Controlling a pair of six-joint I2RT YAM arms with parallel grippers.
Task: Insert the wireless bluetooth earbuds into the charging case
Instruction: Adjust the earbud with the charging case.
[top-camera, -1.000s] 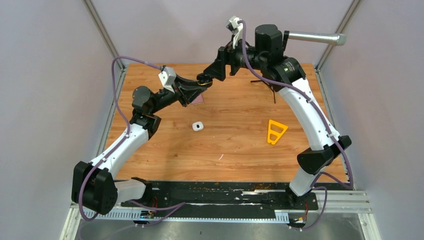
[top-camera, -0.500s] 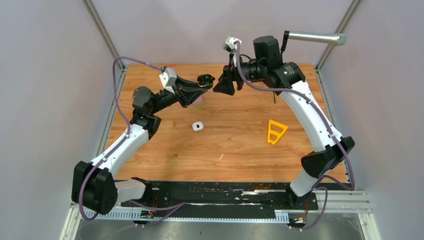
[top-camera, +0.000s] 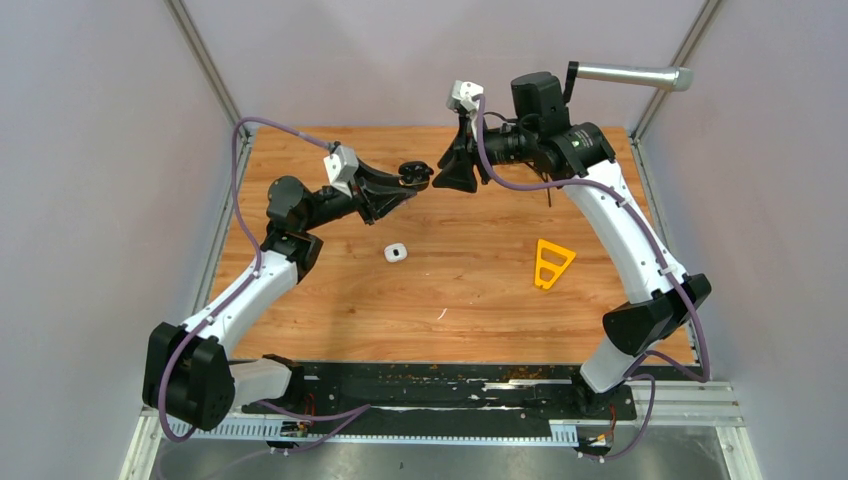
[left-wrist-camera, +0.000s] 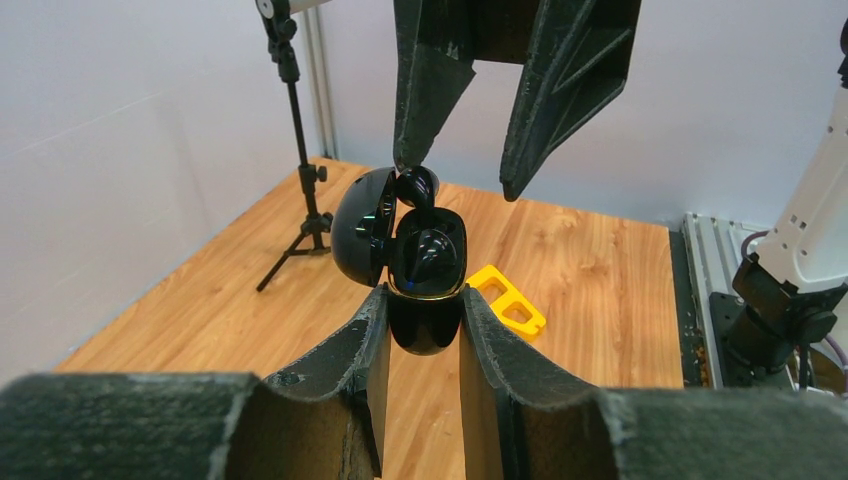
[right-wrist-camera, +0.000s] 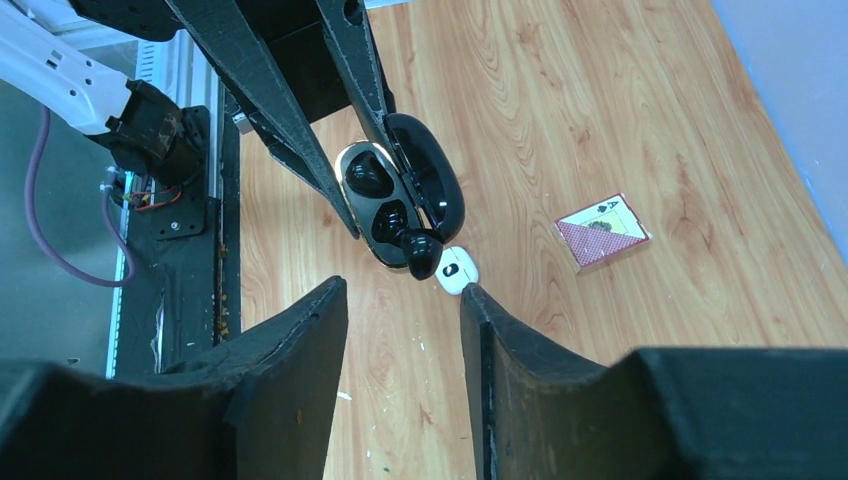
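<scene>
My left gripper (left-wrist-camera: 424, 300) is shut on the lower half of a glossy black charging case (left-wrist-camera: 425, 262) and holds it in the air with its lid (left-wrist-camera: 358, 222) open. One black earbud (left-wrist-camera: 415, 187) sticks up out of the case's far slot, not fully seated; it also shows in the right wrist view (right-wrist-camera: 420, 250). I cannot tell what is in the other slot. My right gripper (left-wrist-camera: 457, 178) is open and empty, its tips a little apart from the earbud. In the top view the case (top-camera: 412, 172) hangs between the left gripper (top-camera: 403, 183) and the right gripper (top-camera: 450, 180). The other earbuds are not visible.
A small white rounded case (top-camera: 396, 252) lies on the wooden table (top-camera: 480, 300) below the grippers. A yellow triangular piece (top-camera: 552, 262) lies to the right, a thin white sliver (top-camera: 441, 313) near the front. A playing card (right-wrist-camera: 602, 230) and a black mini tripod (left-wrist-camera: 295, 150) are at the back.
My right gripper has drawn back to the right, off the case, leaving the black earbud in it. My left gripper has moved the case slightly down and to the right.
</scene>
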